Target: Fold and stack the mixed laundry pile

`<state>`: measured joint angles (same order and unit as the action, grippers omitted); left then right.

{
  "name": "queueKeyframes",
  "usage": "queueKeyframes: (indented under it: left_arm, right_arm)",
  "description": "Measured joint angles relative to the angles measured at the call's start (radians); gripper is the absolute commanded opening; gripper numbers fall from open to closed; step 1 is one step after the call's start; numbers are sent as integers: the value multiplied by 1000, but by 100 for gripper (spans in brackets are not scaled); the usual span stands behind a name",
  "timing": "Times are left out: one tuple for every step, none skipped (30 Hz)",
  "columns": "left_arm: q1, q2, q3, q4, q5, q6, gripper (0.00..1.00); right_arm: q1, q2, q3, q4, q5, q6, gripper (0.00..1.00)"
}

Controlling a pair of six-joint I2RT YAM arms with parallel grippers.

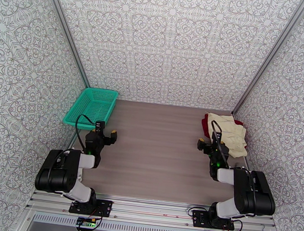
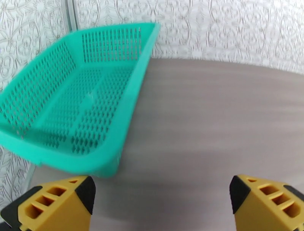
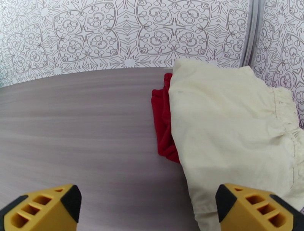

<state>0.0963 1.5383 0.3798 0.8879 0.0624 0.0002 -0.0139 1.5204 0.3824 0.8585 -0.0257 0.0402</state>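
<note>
We see the left gripper (image 2: 161,199) with its two yellow-and-black fingers spread wide, bare grey wood-grain worktop (image 2: 212,114) showing between them. Ahead of this gripper and off to its left stands a teal plastic mesh basket (image 2: 133,95), its near corner just beyond the left finger and its far end against the patterned wall. The right gripper (image 3: 148,205) is likewise spread wide and holds no cloth. Ahead of it and to its right lies the laundry pile. A cream-beige cloth garment (image 3: 228,125) with a gathered band along its right side rests flat on top of a dark red cloth shirt (image 3: 163,121). Of the shirt we make out a narrow strip along the cream garment's left edge. In the right wrist view the gripper's right finger overlaps the cream garment's near edge, and we cannot tell whether they touch. From above, the pile sits in the worktop's far right corner, just beyond the right gripper and well apart from the left one.
</note>
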Motion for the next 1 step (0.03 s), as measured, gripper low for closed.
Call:
queueKeyframes:
  left_arm:
    - [0,0,0,-5,2,0,99]
  right_arm:
    - [0,0,0,0,0,-3,99]
